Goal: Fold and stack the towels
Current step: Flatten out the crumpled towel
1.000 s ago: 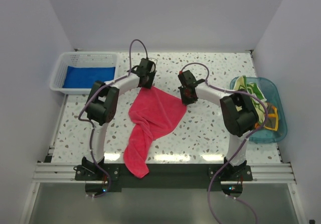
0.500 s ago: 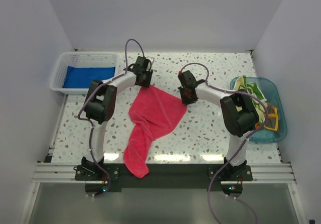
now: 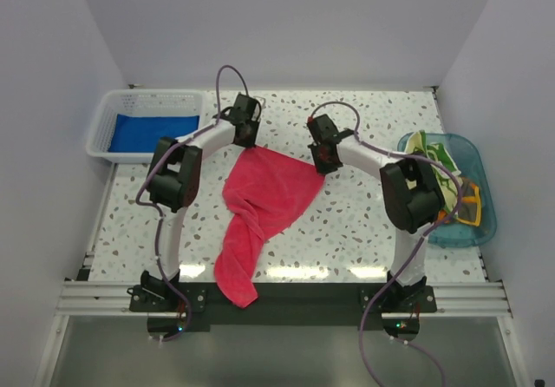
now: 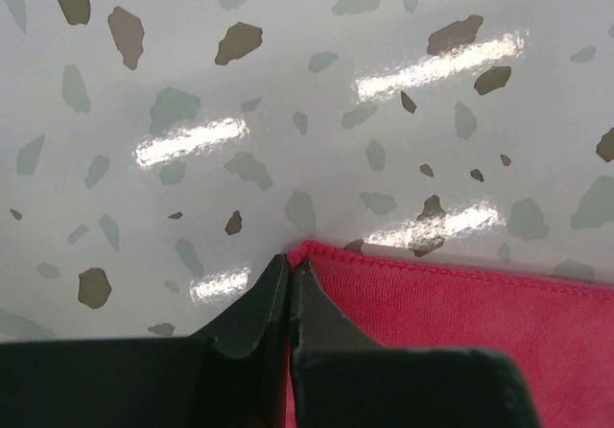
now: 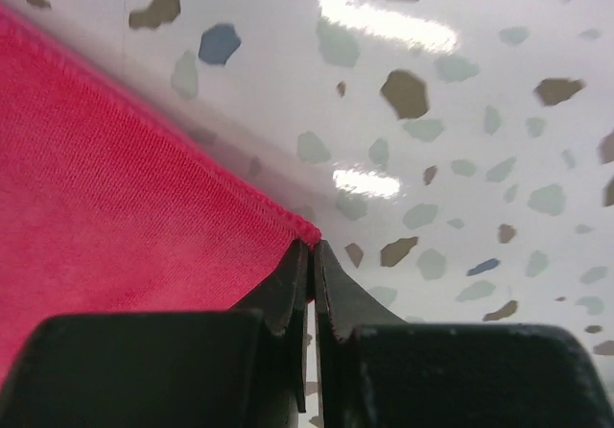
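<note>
A pink towel (image 3: pixel 264 196) lies crumpled across the middle of the table, its lower end hanging over the front edge. My left gripper (image 3: pixel 248 144) is shut on the towel's far left corner (image 4: pixel 305 251). My right gripper (image 3: pixel 321 167) is shut on the far right corner (image 5: pixel 305 230). Both corners stick out just past the closed black fingertips (image 4: pixel 278 284). A blue towel (image 3: pixel 156 132) lies folded in the white basket. A green and yellow towel (image 3: pixel 431 156) and a dark one with orange trim (image 3: pixel 466 205) sit in the blue tub.
The white slotted basket (image 3: pixel 108 118) stands at the far left of the speckled table (image 3: pixel 364 231). The clear blue tub (image 3: pixel 477 166) stands at the right edge. White walls close in the back and both sides.
My left gripper moved a little back and left and closed on the towel's corner. The right gripper shifted slightly back, stretching the far edge between them.
</note>
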### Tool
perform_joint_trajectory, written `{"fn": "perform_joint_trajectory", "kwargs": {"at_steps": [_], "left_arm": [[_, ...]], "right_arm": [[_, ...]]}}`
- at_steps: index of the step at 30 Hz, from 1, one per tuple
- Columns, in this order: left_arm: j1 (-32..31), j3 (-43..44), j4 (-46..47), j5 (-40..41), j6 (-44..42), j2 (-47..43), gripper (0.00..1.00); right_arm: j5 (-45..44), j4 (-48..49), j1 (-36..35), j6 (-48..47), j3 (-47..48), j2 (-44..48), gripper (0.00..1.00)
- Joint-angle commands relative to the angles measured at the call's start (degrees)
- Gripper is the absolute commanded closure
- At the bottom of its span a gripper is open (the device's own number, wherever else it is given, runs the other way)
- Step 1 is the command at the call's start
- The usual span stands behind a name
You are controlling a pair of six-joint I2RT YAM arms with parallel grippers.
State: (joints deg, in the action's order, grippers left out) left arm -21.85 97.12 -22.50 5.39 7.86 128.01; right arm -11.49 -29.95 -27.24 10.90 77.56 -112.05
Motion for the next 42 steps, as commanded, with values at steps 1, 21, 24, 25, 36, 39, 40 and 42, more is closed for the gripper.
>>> {"fn": "perform_joint_trajectory", "kwargs": {"at_steps": [1,21,24,25,36,39,40,42], "left_arm": [[1.7,2.2,-5.4,4.9,-1.9,-3.6,1.00],[-1.0,16.7,3.5,4.4,-3.3,-38.3,1.00],[-2.8,11.3,5.7,4.3,-5.0,-44.7,1.00],[-3.2,9.9,6.8,3.8,-5.3,-47.9,1.00],[-9.9,6.3,5.5,0.0,-5.1,-63.5,1.00],[-9.9,8.6,3.5,-1.0,-4.7,-65.0,1.00],[-9.8,9.1,3.1,-1.5,-4.5,-65.1,1.00],[-9.8,10.2,2.4,-1.4,-4.3,-64.7,1.00]], "right_arm": [[-5.3,-3.7,2.4,-3.1,9.4,1.2,1.00],[-7.6,-5.6,6.0,-20.5,45.5,19.1,1.00],[-7.2,-2.0,6.1,-22.1,38.7,27.1,1.00],[-7.0,-1.2,6.1,-22.6,36.0,29.0,1.00],[0.5,-1.9,6.0,-26.4,32.2,45.7,1.00],[1.6,-3.4,6.0,-27.1,34.2,47.6,1.00],[1.9,-3.7,6.0,-27.2,34.8,48.1,1.00],[1.8,-3.5,6.0,-27.7,35.3,48.3,1.00]]}}
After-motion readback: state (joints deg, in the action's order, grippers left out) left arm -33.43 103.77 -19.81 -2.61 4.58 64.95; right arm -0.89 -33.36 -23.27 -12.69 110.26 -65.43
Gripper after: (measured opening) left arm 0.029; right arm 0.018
